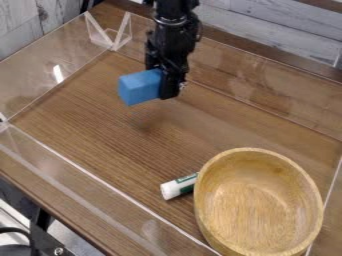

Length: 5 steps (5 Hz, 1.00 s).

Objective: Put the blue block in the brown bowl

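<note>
The tool is clamped on the block, a plain blue one, in the upper left part of the frame. Its fingers are together on the block's right side as the picture shows it, and the block juts out to the left of them (a good share of its blue face is in plain sight). The block is tilted a little rather than square to the frame, and it looks to be held up off the worktop, with bare brown wood below it in the picture.

The arm, black, comes down from the top edge of the frame, left of the middle, and ends at the tool.

The bowl sits in the lower right corner of the frame, on the worktop: light brown, round, with a thick rim (easily the biggest loose thing in view). The block is well apart from it, up and to the left, and outside the rim.

Just beside the bowl, on its left, lies a small tube, white and green, set at a slant (whether it touches the rim is too fine to tell). At the upper left, near the worktop's far corner, is a clear, pale thing with a pointed outline, apart from the block.
</note>
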Tool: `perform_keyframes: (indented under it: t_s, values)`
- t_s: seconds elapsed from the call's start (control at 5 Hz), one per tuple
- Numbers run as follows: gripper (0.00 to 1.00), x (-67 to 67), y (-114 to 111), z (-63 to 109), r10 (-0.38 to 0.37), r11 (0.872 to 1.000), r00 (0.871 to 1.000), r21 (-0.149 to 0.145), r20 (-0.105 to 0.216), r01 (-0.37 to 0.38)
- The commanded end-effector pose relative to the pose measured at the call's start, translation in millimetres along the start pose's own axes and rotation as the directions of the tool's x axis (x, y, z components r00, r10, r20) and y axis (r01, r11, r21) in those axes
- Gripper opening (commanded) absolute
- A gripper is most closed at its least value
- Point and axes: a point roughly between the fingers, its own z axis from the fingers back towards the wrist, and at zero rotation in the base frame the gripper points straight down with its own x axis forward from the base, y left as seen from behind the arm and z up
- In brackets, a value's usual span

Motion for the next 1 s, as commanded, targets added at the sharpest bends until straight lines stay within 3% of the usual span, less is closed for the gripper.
perform_keyframes:
  t_s: [0.0, 0.8]
  values:
    - [0.0, 5.2, -2, 32.9, 0.008, 0.998, 0.997, 0.066, 0.08, -0.014]
    - [0.0, 7.3, -61, 55.7, 0.032, 0.997, 0.991, 0.072, 0.127, -0.042]
